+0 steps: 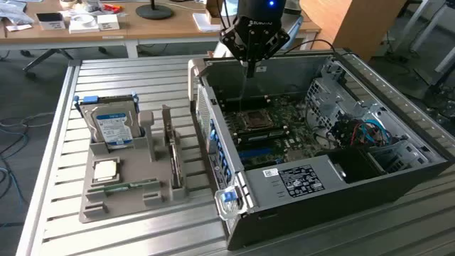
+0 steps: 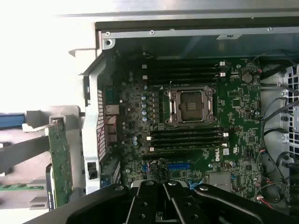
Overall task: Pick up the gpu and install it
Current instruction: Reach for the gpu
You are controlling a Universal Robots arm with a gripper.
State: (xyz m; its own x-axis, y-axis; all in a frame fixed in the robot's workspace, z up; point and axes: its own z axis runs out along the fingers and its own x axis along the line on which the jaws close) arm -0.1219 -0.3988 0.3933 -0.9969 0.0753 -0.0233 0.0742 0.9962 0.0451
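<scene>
Hovering above the rear of the open black tower computer case (image 1: 355, 181), which lies on its side on the slatted aluminium table (image 1: 128, 80), the black gripper (image 1: 250, 68) has its fingers pressed together and carries nothing. By my reading the pick-up step is not yet begun. The gpu (image 1: 172, 160), a thin dark expansion card, stands on edge in a slot of the grey plastic holder tray (image 1: 96, 205), well apart from the gripper, on the exterior view's left of the case. Taking it would call for the jaws to spread and come squarely onto the card's narrow upper edge, since its faces are hemmed by the slot. The tray also holds a silver hard drive with a blue-white label (image 1: 112, 128), upright, a square metal-topped processor chip (image 1: 105, 170) lying flat, and a narrow green memory stick (image 1: 128, 186). Inside the case lie the green motherboard (image 1: 284, 114) with its metal-framed processor socket (image 1: 254, 119) and coloured cables (image 1: 363, 133).
</scene>
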